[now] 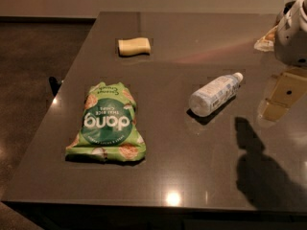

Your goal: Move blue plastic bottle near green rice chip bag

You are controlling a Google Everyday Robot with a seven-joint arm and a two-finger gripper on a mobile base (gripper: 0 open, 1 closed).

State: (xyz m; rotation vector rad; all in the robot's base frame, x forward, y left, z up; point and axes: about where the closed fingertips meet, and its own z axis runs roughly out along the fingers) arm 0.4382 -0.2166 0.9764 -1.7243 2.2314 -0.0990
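the dark table [182, 176] carries four things. the bag [106, 123] lies flat at near left. the bottle [214, 94] lies on its side right of centre, cap pointing far right, well apart from the bag. a tan block [134, 46] sits far left. a pale wrapper [265, 42] lies far right, partly hidden. the gripper [280, 97] hangs over the table's right side, near the bottle.

Sideways-lying blue plastic bottle [214, 94], well right of green rice chip bag [106, 123]; gripper [283, 96] at far right.
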